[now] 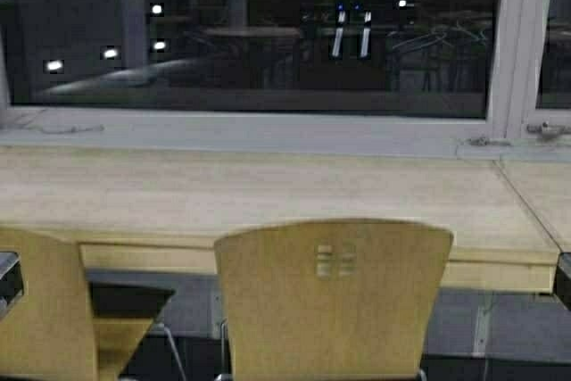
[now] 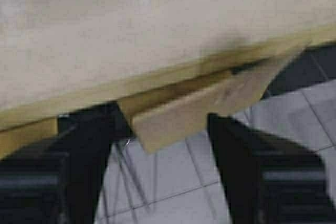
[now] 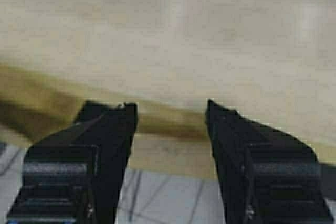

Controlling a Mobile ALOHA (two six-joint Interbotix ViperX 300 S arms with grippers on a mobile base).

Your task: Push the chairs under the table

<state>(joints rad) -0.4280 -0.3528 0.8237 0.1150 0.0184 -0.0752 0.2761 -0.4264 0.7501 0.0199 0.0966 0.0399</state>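
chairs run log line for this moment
chairs: at table edge | left gripper: open, empty | right gripper: open, empty

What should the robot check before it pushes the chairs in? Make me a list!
1. Middle chair lined up facing the table: ok, its back faces the robot squarely.
2. Middle chair already tucked in: cannot tell, its back stands just before the table edge but its seat is hidden.
3. Left chair straight: not ok, it sits turned at an angle, its seat only partly under the table.
4. Left gripper free: ok, open, nothing between its fingers.
5. Right gripper free: ok, open and empty, near the table edge.
6. Space under the table clear: cannot tell, mostly hidden.
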